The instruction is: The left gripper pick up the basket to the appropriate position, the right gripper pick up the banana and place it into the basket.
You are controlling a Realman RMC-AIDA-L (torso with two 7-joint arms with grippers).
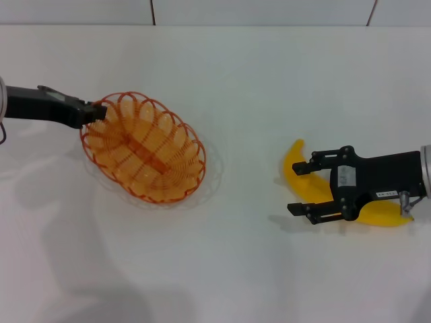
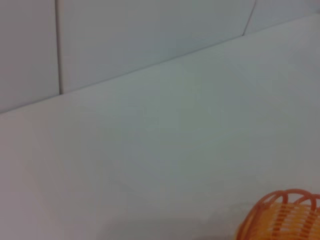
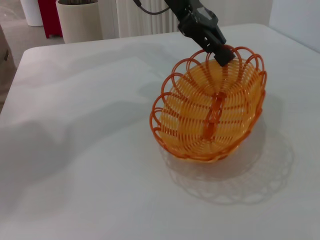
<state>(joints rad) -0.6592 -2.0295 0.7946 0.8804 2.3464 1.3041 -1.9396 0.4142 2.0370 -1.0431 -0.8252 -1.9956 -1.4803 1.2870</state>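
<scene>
The orange wire basket (image 1: 145, 148) is at the left of the white table, tilted, with its shadow spread beneath it in the right wrist view. My left gripper (image 1: 100, 111) is shut on its rim at the far-left end, and the right wrist view shows the same gripper (image 3: 222, 52) pinching the basket (image 3: 212, 110). A bit of the basket rim (image 2: 282, 220) shows in the left wrist view. The yellow banana (image 1: 295, 161) lies at the right. My right gripper (image 1: 296, 188) is open over its middle, one finger on each side; the banana's other end (image 1: 387, 217) pokes out below the claw.
A white table (image 1: 229, 81) carries everything, with a tiled wall along its back edge. Beyond the table's end, the right wrist view shows a beige pot (image 3: 80, 17), a red object (image 3: 50, 15) and a white radiator (image 3: 145, 17).
</scene>
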